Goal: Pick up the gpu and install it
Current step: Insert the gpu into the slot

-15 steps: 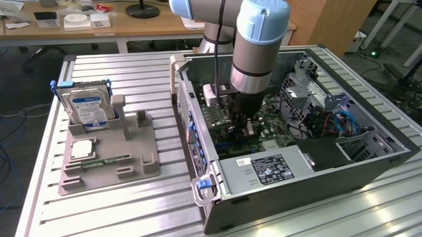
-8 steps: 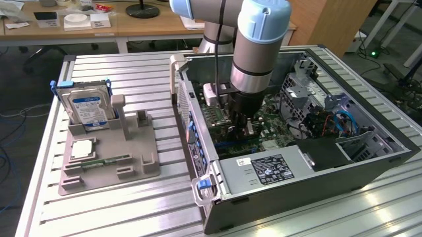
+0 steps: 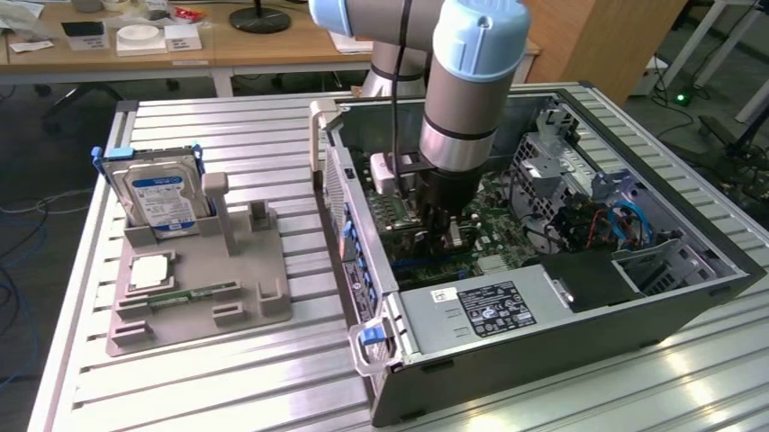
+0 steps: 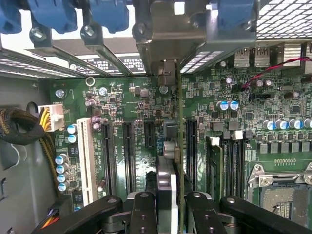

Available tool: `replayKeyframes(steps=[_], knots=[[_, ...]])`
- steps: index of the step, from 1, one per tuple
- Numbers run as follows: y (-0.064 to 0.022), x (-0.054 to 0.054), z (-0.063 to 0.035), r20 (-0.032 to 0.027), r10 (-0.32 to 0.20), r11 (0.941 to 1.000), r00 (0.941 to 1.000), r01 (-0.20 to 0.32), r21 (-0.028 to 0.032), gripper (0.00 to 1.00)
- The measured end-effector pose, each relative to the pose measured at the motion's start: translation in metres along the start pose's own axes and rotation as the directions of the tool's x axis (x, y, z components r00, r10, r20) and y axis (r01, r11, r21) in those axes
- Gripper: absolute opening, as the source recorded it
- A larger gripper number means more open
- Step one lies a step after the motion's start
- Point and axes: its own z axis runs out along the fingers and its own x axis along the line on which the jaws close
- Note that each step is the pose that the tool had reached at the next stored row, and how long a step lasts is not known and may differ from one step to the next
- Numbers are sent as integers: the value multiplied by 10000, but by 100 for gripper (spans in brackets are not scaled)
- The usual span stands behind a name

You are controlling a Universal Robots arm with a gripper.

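The gpu (image 4: 168, 151) is seen edge-on in the wrist view. It stands upright over the green motherboard (image 4: 122, 102), between two long black slots (image 4: 129, 156) (image 4: 191, 151). Its pale metal bracket (image 4: 168, 34) reaches the slotted rear wall of the case. My gripper (image 4: 170, 204) is shut on the card's near end, one black finger (image 4: 144, 214) on each side. In the exterior view the gripper (image 3: 438, 229) reaches straight down into the open computer case (image 3: 673, 297), low over the board. Whether the card sits in a slot I cannot tell.
A white slot (image 4: 87, 161), memory slots (image 4: 214, 165) and the CPU socket (image 4: 282, 190) surround the card. The power supply (image 3: 481, 310) fills the case's near end. Left of the case, a grey holder (image 3: 240, 315) carries a blue-labelled hard drive (image 3: 162, 198), a chip (image 3: 150, 273) and a memory stick (image 3: 193, 294).
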Motion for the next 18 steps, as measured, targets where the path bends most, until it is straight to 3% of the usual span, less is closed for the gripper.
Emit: replayKeyframes(steps=[7,18], knots=[[-2,-2,-14,12,0,10000,10000,0,-36,28],[-1,0,-21,-1,0,10000,10000,0,-42,28]])
